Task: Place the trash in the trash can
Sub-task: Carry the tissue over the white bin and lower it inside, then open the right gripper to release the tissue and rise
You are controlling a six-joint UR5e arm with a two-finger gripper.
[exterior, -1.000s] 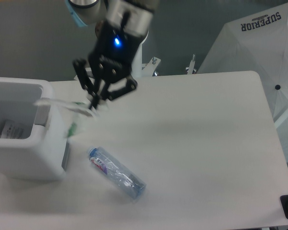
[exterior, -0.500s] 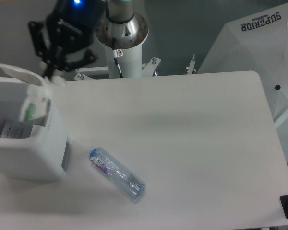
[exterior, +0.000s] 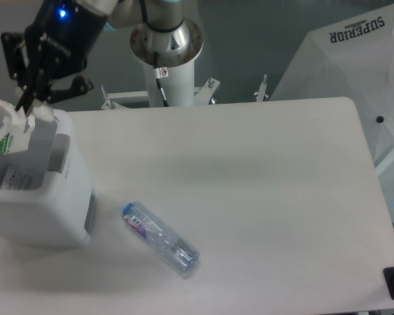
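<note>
Black 2-finger pincer (exterior: 27, 105) clenched on small white wrapper with green strip (exterior: 6, 134), dangling over large boxy white plastic trash can (exterior: 43, 210). Clear blue-capped plastic bottle (exterior: 160, 237) lying on white tabletop (exterior: 262, 197), label unreadable. "SUPERIOR" printed on white umbrella (exterior: 354, 65).

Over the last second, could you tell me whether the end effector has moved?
Yes. The end effector carried the wrapper leftward, from beside the trash can to above its opening.

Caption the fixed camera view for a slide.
Gripper holds the wrapper over the trash can; bottle lies on the table.
</note>
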